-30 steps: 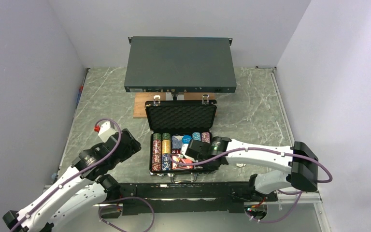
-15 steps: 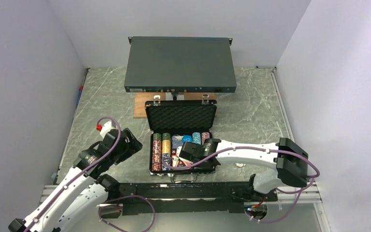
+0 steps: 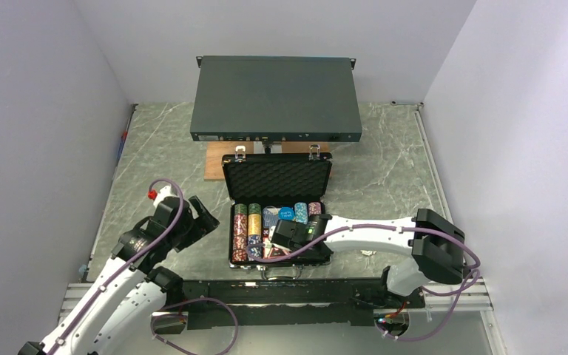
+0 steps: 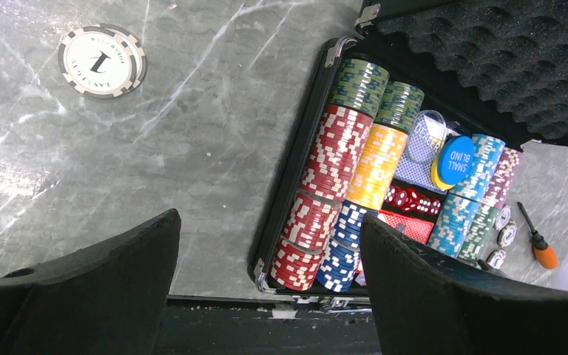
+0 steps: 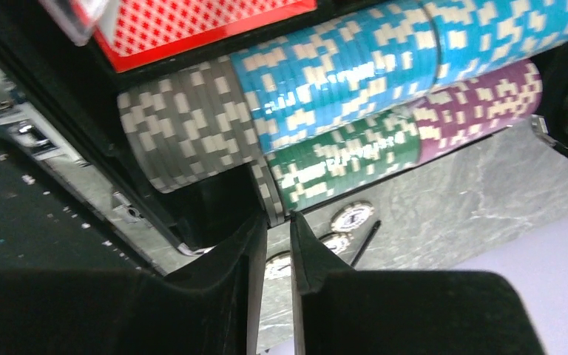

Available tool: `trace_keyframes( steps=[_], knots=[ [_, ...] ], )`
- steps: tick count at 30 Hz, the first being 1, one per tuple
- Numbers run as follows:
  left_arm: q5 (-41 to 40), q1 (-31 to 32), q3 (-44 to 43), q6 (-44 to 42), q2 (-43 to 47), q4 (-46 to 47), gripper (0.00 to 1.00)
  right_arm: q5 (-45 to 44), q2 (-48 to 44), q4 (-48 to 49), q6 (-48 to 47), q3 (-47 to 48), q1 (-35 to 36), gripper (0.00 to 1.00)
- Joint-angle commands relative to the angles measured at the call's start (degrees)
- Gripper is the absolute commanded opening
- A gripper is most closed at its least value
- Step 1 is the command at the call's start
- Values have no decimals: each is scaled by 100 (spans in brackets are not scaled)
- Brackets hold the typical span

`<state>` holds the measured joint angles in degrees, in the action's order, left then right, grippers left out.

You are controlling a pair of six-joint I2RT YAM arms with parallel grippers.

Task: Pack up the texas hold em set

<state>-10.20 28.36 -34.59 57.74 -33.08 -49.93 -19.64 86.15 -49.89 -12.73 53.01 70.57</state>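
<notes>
The black briefcase (image 3: 231, 222) lies open in front of the arms, its foam lid (image 3: 277, 177) tipped back. Rows of poker chips (image 4: 333, 159), red dice (image 4: 412, 200), a red card deck (image 5: 192, 26) and a blue disc (image 4: 455, 159) fill it. My right gripper (image 5: 276, 216) reaches into the case's near right corner. Its jaws stand a little apart, and a grey chip (image 5: 271, 203) at the end of a row sits at their tips. My left gripper (image 4: 270, 216) hangs wide open and empty over the table left of the case.
A loose white-and-grey chip stack (image 4: 102, 61) lies on the marble left of the case. More loose chips (image 5: 353, 218) and an orange-handled screwdriver (image 4: 538, 244) lie to its right. A large dark rack box (image 3: 276, 96) and a wooden board (image 3: 214, 161) sit behind.
My right arm has slid left, deeper over the case, and its jaws have parted slightly. The left arm has shifted a little.
</notes>
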Motion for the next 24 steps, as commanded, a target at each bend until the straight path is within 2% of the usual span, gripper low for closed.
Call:
trace_keyframes(
  steps=[1,9,11,16,20,23,24],
  knots=[
    [193,-108,119,-93,141,230,92,-490,-32,290,-82,-10,-25,22],
    [151,-267,233,153,274,23,95,-702,-334,262,27,-12,-12,35],
    [213,-356,267,218,208,-13,99,-768,-462,249,59,-15,-14,42],
    [484,-695,164,135,-170,-66,99,-895,-867,216,127,-28,10,50],
    [718,-922,105,21,-351,-1,100,-911,-1234,281,65,-124,67,67],
    [684,-1055,91,108,-412,-96,99,-1039,-1540,262,145,-101,102,69],
    [689,-1117,115,194,-411,-111,99,-1151,-1661,278,201,-83,99,73]
  ],
)
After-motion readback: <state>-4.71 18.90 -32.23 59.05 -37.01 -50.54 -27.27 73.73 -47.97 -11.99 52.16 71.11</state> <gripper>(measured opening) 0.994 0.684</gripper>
